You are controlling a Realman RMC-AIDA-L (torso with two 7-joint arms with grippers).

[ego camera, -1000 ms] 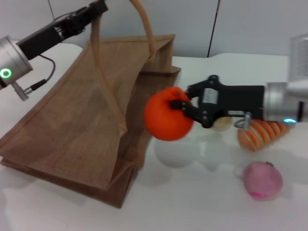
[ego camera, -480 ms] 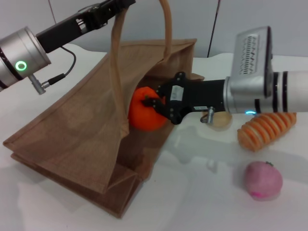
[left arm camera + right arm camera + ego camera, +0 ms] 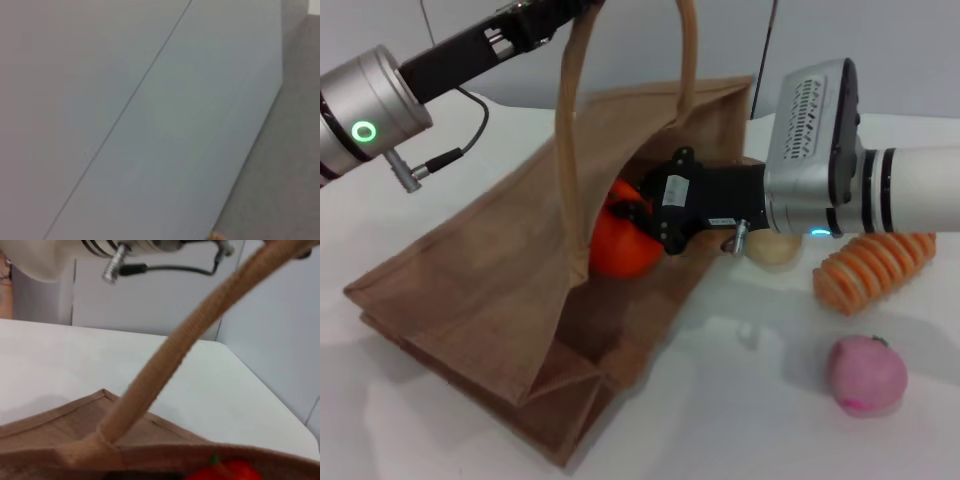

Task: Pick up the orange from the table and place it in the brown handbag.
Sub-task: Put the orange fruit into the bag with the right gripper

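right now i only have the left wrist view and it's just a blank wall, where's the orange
Observer: The orange is inside the mouth of the brown handbag, with the right hand shut on it.
Operator: is the bag open enough
Observer: Yes. The left hand holds one handle up near the top of the head view, so the mouth gapes toward the right arm.
Operator: anything else near it
Observer: On the table beyond the bag lie a ribbed orange item and a pink fruit, both clear of the bag.
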